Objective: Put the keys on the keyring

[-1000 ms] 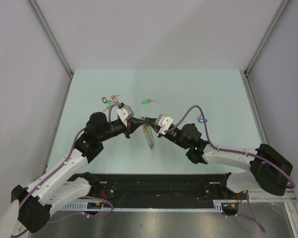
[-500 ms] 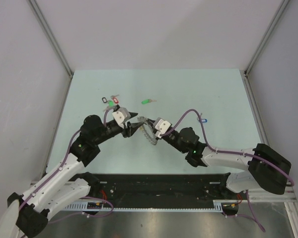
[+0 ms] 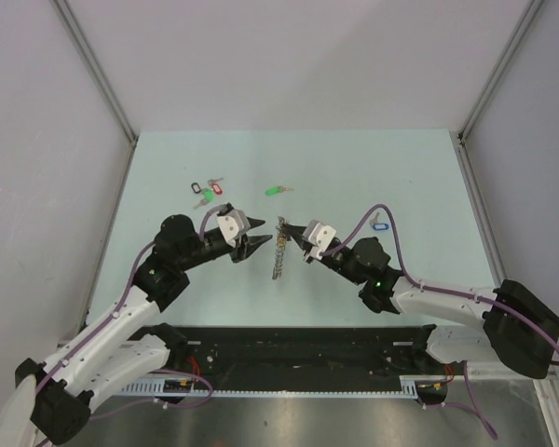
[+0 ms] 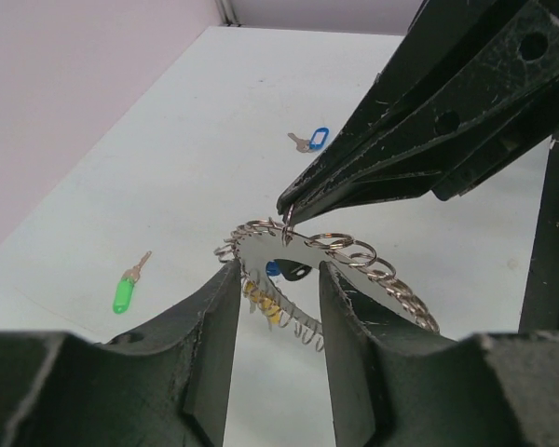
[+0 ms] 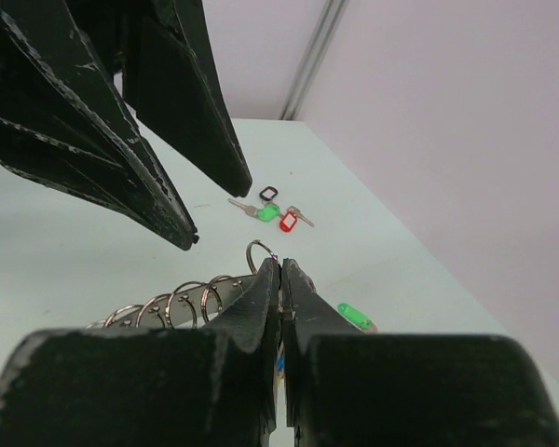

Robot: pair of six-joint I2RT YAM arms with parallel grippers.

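My right gripper (image 5: 280, 270) is pressed fully shut, its tips pinching one small loop at the top of the keyring (image 4: 328, 253). The ring is on edge below the tips, and I cannot tell whether its lower edge rests on the table (image 3: 391, 168). My left gripper (image 4: 278, 272) is about half open and has hold of nothing. It points right at the ring from just beside it, with the coil showing in the gap between its fingers, and I cannot tell whether they touch the wire. Something small, blue and yellowish, shows under the coil, too blurred to make out. The green-tagged key (image 3: 276, 190) lies flat on the table just beyond the ring on the far side, apart from it. The blue-tagged key (image 3: 379, 224) lies well to the right, past my right wrist. Neither key is on the ring. The bunch of three keys (image 3: 208, 191) lies to the far left, beyond my left gripper.
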